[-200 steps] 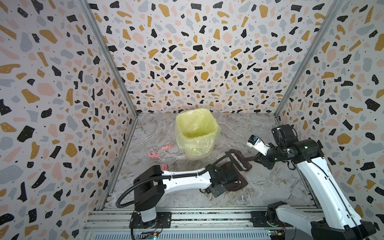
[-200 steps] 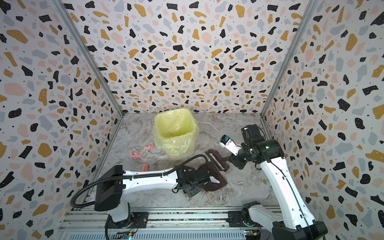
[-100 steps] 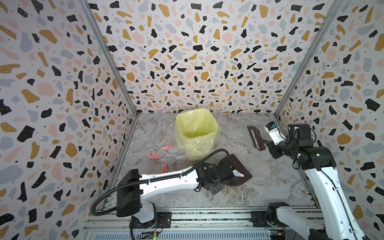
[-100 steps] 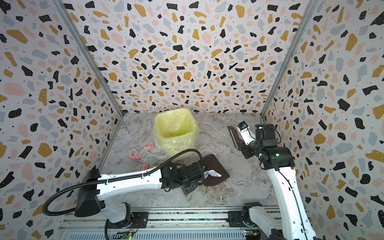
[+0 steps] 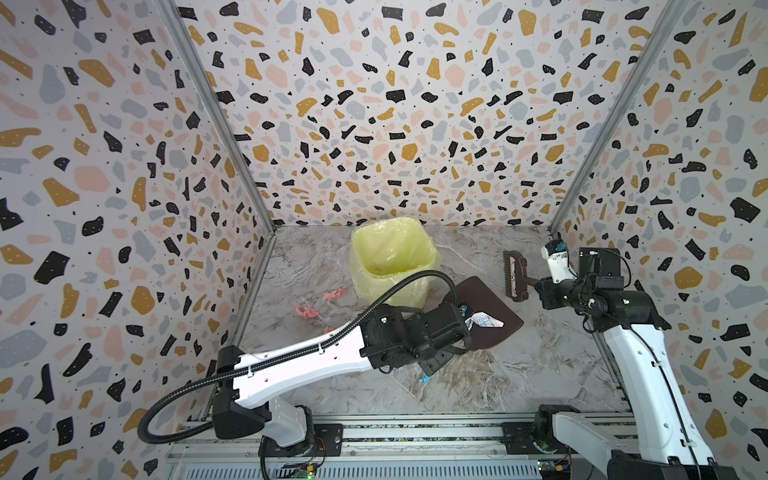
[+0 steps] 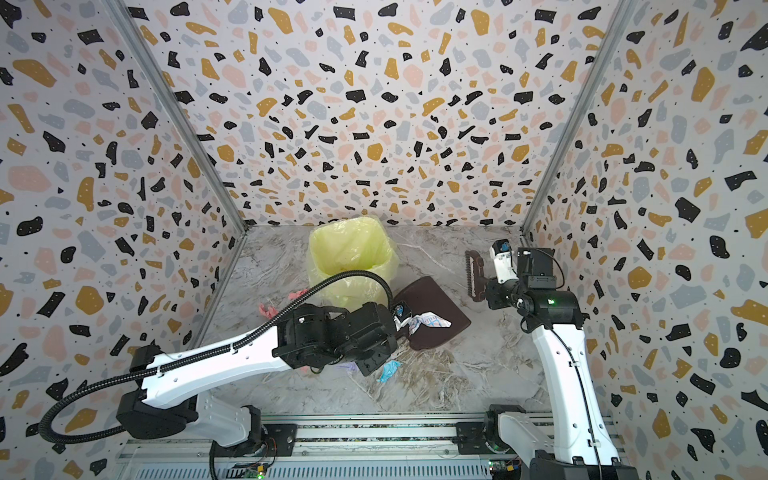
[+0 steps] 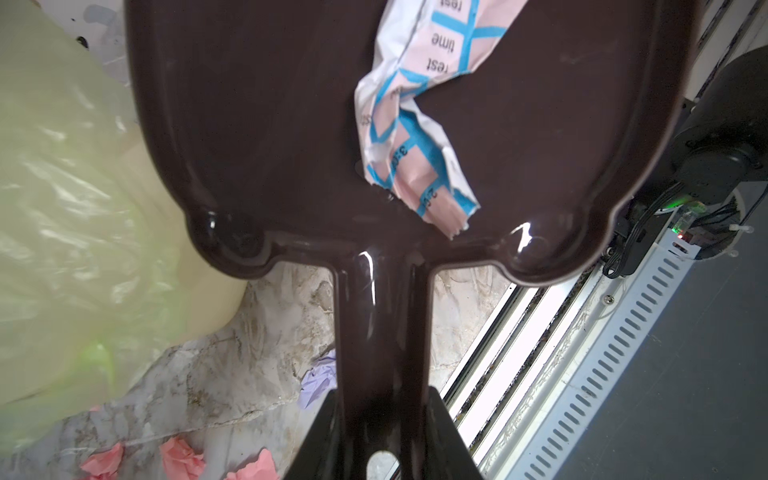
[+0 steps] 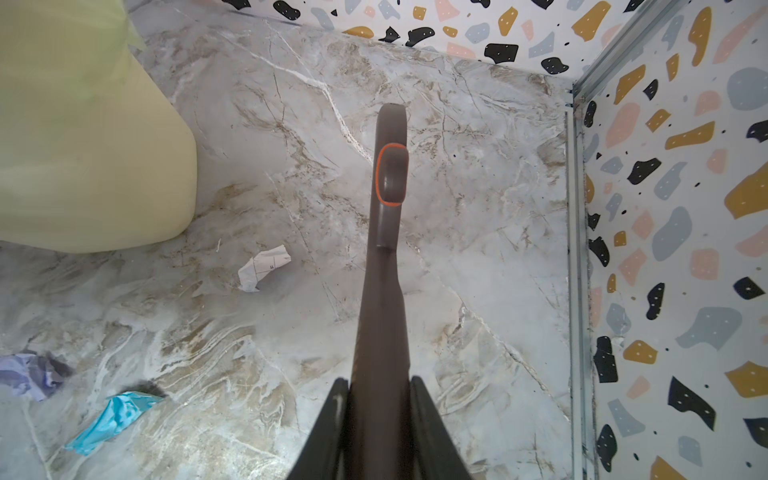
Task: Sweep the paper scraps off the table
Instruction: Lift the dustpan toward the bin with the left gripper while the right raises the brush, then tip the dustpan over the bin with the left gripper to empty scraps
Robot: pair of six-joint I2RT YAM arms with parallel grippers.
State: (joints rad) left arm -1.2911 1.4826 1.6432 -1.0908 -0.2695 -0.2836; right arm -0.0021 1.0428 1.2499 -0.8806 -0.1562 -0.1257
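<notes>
The left hand (image 7: 382,417) is clamped on the handle of the pan (image 5: 490,307), which sits just right of the bin (image 5: 374,286). A printed scrap (image 5: 484,322) lies in the pan. The right hand (image 8: 380,415) is clamped on the brush (image 5: 514,274) near the right wall, apart from the pan. Other scraps remain on the bench (image 5: 540,365): pink scraps (image 5: 306,311) left of the bin, a blue scrap (image 6: 388,370) and a lilac scrap (image 8: 29,374) under the left arm, and a white scrap (image 8: 264,268) near the bin.
</notes>
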